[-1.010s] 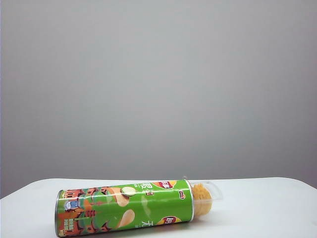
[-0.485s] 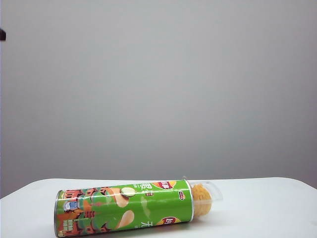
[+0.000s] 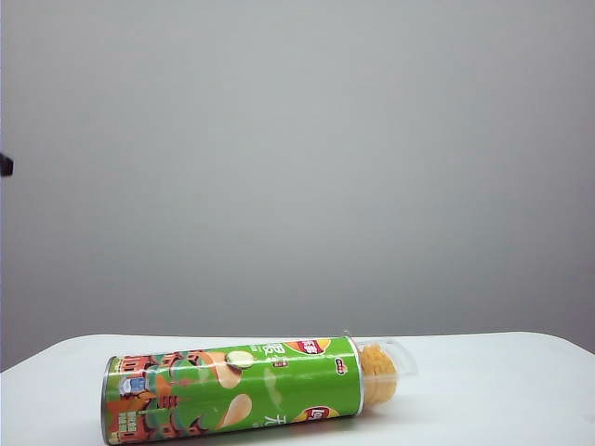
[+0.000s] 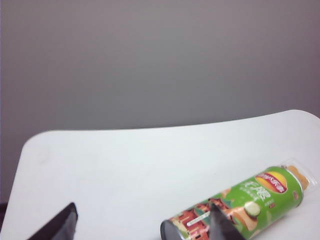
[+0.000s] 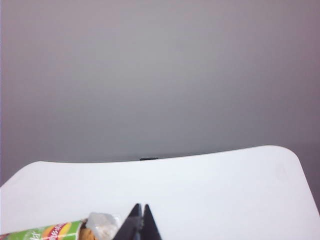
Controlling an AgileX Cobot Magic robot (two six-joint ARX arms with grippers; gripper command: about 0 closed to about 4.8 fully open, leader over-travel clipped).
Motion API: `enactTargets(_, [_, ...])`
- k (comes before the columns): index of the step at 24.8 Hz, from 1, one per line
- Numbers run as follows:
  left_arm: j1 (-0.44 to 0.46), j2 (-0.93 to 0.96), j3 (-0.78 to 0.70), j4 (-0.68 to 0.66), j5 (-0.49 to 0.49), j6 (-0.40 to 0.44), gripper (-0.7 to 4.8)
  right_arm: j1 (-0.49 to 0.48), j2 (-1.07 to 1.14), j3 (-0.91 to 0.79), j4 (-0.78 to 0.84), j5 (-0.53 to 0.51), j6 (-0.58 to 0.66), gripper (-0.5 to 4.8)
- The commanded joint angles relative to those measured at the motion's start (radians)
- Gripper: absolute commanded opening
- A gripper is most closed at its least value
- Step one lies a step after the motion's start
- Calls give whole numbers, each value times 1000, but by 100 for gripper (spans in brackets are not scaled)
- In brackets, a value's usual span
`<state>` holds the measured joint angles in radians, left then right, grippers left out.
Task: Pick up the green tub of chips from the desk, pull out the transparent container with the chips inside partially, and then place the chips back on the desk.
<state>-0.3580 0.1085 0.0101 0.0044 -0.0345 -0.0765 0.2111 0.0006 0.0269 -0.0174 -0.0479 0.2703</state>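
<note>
The green tub of chips (image 3: 232,390) lies on its side on the white desk (image 3: 483,390), untouched by either gripper. From its right end the transparent container (image 3: 398,357) sticks out a short way, with the golden chips (image 3: 378,373) showing through it. In the left wrist view my left gripper (image 4: 142,205) hangs open above the desk, one dark finger (image 4: 220,227) crossing in front of the tub (image 4: 255,197) near its artwork end. My right gripper (image 5: 141,205) is shut and empty, well above the desk and away from the container's clear end (image 5: 102,222).
A plain grey wall stands behind the desk. A small dark piece of the left arm (image 3: 5,165) pokes in at the exterior view's left edge. The desk's rounded far edge (image 5: 210,154) shows in both wrist views.
The dark piece of arm at the exterior view's left edge came into view and then dropped lower. The tub and its pulled-out container have not moved.
</note>
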Motion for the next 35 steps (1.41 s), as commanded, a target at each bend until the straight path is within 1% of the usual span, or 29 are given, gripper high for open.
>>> enactTargets(1, [77,2,-4,35,84,-12,335,0,-1,-16,22,6,-2,-3])
enactTargets(3, [120,1,1,59,123,-10,335,0,-1,-26,14,6,-2,-3])
enactTargets(5, [128,1,5,55,125,-10,335,0,-1,-26,-4,15,-5,-3])
enactTargets(6, [128,1,5,53,124,-9,335,0,-1,-26,-15,37,-6,-3])
enactTargets(9, [128,1,3,41,92,-8,335,0,-1,-26,-43,93,-6,-4])
enactTargets(11, [128,0,2,3,45,2,335,0,-1,-26,-69,103,-10,-3])
enactTargets(12, [128,0,-5,-14,37,12,334,0,-1,-26,-79,102,-10,-4])
enactTargets(14, [128,0,-4,-65,10,15,325,0,-1,-26,-106,103,-10,-3])
enactTargets(16, [128,-1,-4,-102,5,16,317,0,0,-26,-132,103,-11,-3])
enactTargets(19, [128,-1,-4,-147,-10,16,282,0,4,-26,-165,121,-14,-3])
enactTargets(21, [128,0,-4,-183,-86,17,275,0,3,-26,-165,124,-14,-1])
enactTargets(22, [128,0,-4,-183,-84,19,265,0,3,-26,-164,124,-13,-1])
enactTargets(23, [128,0,-4,-183,-80,23,236,0,3,-26,-164,124,-13,-1])
enactTargets(24, [128,0,-4,-183,-76,30,186,0,3,-26,-162,122,-13,-1])
enactTargets(26, [128,0,-4,-183,-68,52,39,0,3,-26,-162,121,-13,-1])
enactTargets(27, [128,0,-4,-183,-62,60,-14,0,3,-26,-162,119,-13,-1])
enactTargets(29, [128,1,-4,-188,-28,87,-5,1,2,-26,-162,113,-13,-1])
enactTargets(32, [128,1,-4,-188,-20,77,-5,0,2,-26,-161,114,-13,-1])
enactTargets(35, [128,0,-4,-190,11,76,0,0,2,-26,-161,117,-13,-1])
